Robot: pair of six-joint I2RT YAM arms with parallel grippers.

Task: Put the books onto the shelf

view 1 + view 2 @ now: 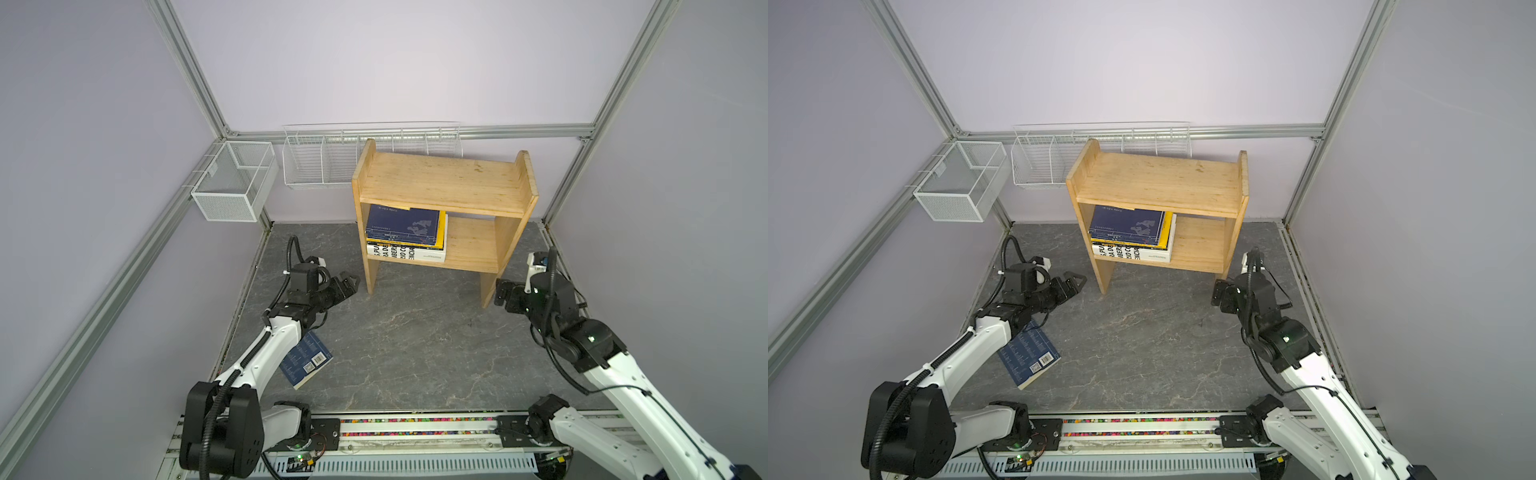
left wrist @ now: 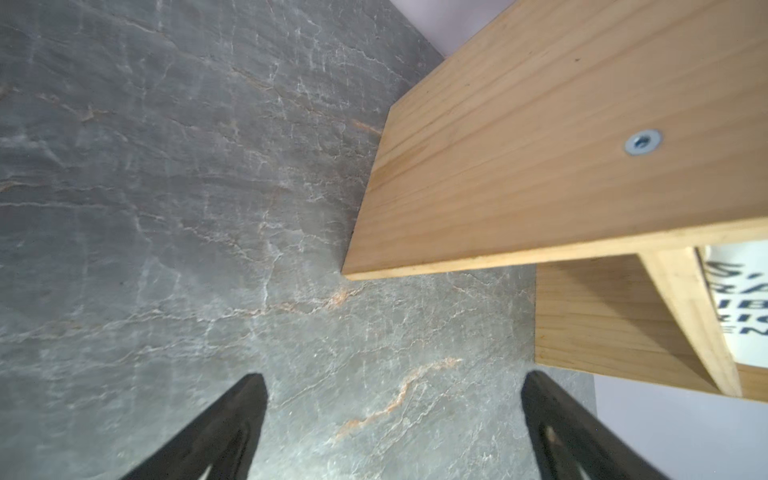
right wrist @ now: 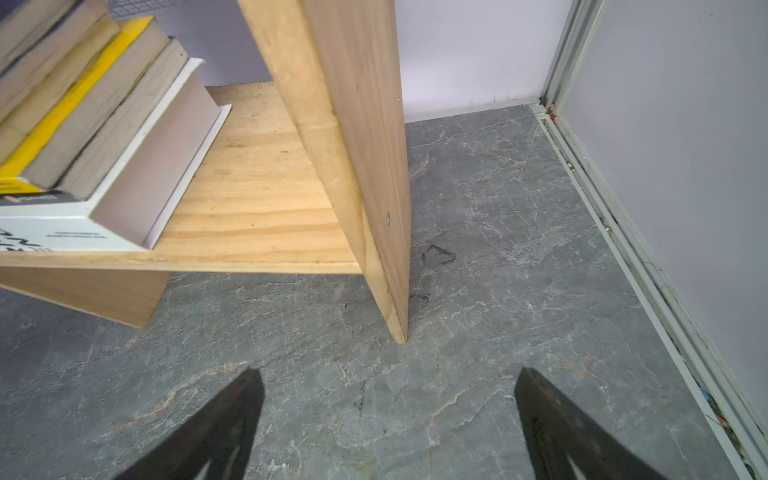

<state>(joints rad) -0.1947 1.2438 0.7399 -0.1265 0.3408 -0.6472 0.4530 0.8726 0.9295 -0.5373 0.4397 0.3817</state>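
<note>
The grey, stone-patterned table (image 1: 415, 353) carries everything, and both arms reach over it from the near edge. The pine shelf (image 1: 440, 178) stands on it between the two hands and a little ahead of them. White wire baskets (image 1: 320, 162) hang on the back wall beyond the shelf, well apart from either hand.

A stack of books (image 1: 405, 237) lies flat on the shelf's lower tier, pushed to the end nearer the left hand. A thick white book (image 1: 405, 252) with bold black lettering is at the bottom, a yellow book (image 1: 443, 226) is above it, and a navy book (image 1: 403, 224) is on top. In the right wrist view the stack (image 3: 104, 124) lies ahead of the right hand and off to one side. Bare board shows between the stack and the side panel nearest that hand.

A loose navy book (image 1: 309, 361) lies flat on the table behind the left hand, barcode side up and partly covered by the left forearm.

The left hand (image 1: 351, 284) is just beside the outer face of the shelf's left side panel and not touching it. Its fingers are spread wide, and in its wrist view (image 2: 392, 377) only table shows between them. The right hand (image 1: 500, 294) is just short of the front foot of the right side panel. It is also spread wide and holds nothing (image 3: 390, 372).
</note>
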